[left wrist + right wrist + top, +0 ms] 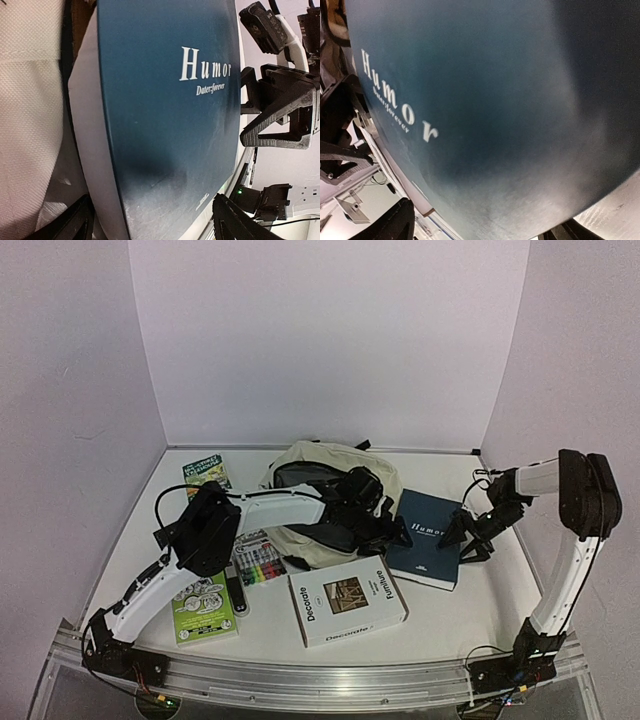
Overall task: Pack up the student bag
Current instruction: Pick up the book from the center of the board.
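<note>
Student bag (320, 455), cream with black straps and grey lining showing, lies at the back middle of the worktop (450, 615), partly under the left arm (270, 510). Just to its right is a dark blue book (425, 545) titled "Humor", with the left pincer (400, 533) at the book's bag-side edge and the right pincer (462, 532) at the opposite edge. Each wrist view shows that pincer's fingers spread wide with the book between them, but whether they press on it I cannot tell.
</note>
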### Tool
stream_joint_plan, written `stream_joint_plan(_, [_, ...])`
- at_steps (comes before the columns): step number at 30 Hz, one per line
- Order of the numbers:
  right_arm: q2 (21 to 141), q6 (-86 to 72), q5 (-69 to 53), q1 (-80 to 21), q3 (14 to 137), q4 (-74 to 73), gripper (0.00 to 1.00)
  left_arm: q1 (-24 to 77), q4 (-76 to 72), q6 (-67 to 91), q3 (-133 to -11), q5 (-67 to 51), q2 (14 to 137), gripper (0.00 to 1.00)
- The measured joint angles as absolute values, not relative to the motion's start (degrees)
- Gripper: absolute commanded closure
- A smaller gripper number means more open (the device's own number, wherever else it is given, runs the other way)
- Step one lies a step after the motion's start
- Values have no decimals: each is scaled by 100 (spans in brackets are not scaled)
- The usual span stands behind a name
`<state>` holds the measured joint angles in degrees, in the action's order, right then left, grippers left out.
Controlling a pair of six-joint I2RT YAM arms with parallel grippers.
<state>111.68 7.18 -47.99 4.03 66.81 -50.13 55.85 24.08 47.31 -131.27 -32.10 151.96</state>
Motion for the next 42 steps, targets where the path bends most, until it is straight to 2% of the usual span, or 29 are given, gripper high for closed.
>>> stream_joint_plan(6, [11157,545,-4748,342,6681,-4977,27,5573,2410,4551,-13094,-3168,15173,28])
stream_joint_plan(16, [10592,529,-4719,272,6755,-5050,29,5637,2457,3830,-12699,-2770,14371,38])
stream_joint_plan(23, [10438,552,-5019,265,6965,-5007,35,5608,2375,3752,-12653,-2696,13882,41])
stream_joint_plan(28, [10372,524,-5049,174,6960,-4974,37,5565,2321,3774,-12564,-2692,13804,52])
stream_joint_plan(32, [10178,357,-5280,-91,6912,-4646,37,5522,2134,3804,-12511,-2832,13799,55])
stream_joint_plan(34, [10031,157,-5337,-367,6853,-4279,37,5556,2063,3839,-12499,-2947,13794,60])
stream_joint_plan(37, [9812,-219,-5193,-548,6668,-3711,36,5520,2099,3888,-12456,-2974,13755,79])
stream_joint_plan(42, [9776,-758,-5070,-700,6595,-3061,14,5417,1855,3932,-12128,-2877,13628,94])
